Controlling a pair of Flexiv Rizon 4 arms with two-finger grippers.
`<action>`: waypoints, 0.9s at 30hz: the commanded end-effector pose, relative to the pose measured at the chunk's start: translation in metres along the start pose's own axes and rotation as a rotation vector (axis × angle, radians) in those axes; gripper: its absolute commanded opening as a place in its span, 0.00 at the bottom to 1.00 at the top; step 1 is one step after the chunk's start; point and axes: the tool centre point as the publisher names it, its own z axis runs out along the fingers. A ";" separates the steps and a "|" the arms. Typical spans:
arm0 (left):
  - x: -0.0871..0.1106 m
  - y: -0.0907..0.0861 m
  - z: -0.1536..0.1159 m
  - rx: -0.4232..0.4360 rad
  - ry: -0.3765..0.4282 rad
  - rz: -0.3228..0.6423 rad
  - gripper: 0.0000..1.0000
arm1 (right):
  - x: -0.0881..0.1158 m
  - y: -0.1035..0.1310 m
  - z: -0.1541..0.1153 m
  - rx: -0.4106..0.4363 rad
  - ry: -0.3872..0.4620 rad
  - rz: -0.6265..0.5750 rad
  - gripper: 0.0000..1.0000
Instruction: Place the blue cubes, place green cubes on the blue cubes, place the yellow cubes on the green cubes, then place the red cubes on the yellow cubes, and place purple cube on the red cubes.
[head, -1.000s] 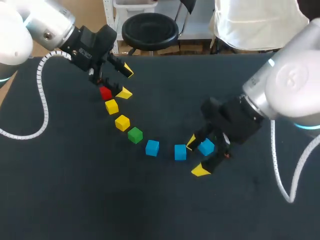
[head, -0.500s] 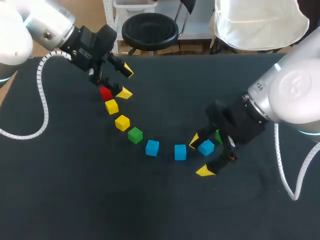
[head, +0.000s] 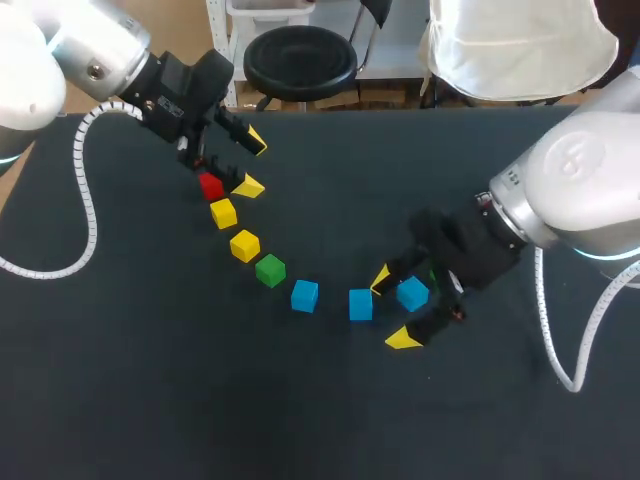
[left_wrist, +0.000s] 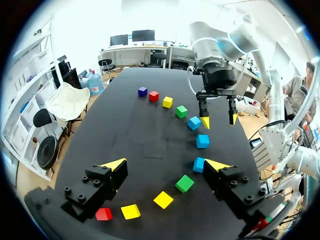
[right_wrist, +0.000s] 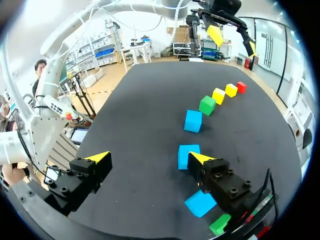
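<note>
Head view: a black table with small cubes lying in a curved row, none on top of another.
Middle blue cube: flat on the table, the middle one of three blue cubes; every place below is told from it.
Right gripper: just beside the middle blue cube, on my right arm's side; its two fingers are wide apart and squeeze nothing.
Second blue cube: the next cube from the middle blue cube on the right gripper's side, low by the fingers; I cannot tell if a finger touches it.
Third blue cube: next to the middle blue cube on the other side, not touching it.
Green cube: one step farther from the middle blue cube, past the third blue cube.
First yellow cube: farther again, past the green cube.
Second yellow cube: just after the first yellow cube, still farther from the middle blue cube.
Red cube: last on this side, farthest from the middle blue cube.
Left gripper: well apart from the middle blue cube, at the red cube's end of the row; its fingers are wide apart and hold nothing; the red cube is just beside one finger.
Left wrist view: going away from the middle blue cube past the second blue cube come the far green cube, the far yellow cube, the far red cube, and last the purple cube.
</note>
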 end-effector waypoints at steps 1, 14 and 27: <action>0.000 0.000 0.000 -0.001 0.001 0.001 1.00 | -0.003 -0.004 0.005 -0.008 0.013 0.005 1.00; 0.000 0.000 0.000 -0.001 0.001 0.001 1.00 | 0.003 -0.011 0.009 -0.005 0.027 -0.026 1.00; 0.000 0.000 0.000 -0.001 0.001 0.001 1.00 | 0.004 -0.022 0.015 -0.022 0.033 -0.078 1.00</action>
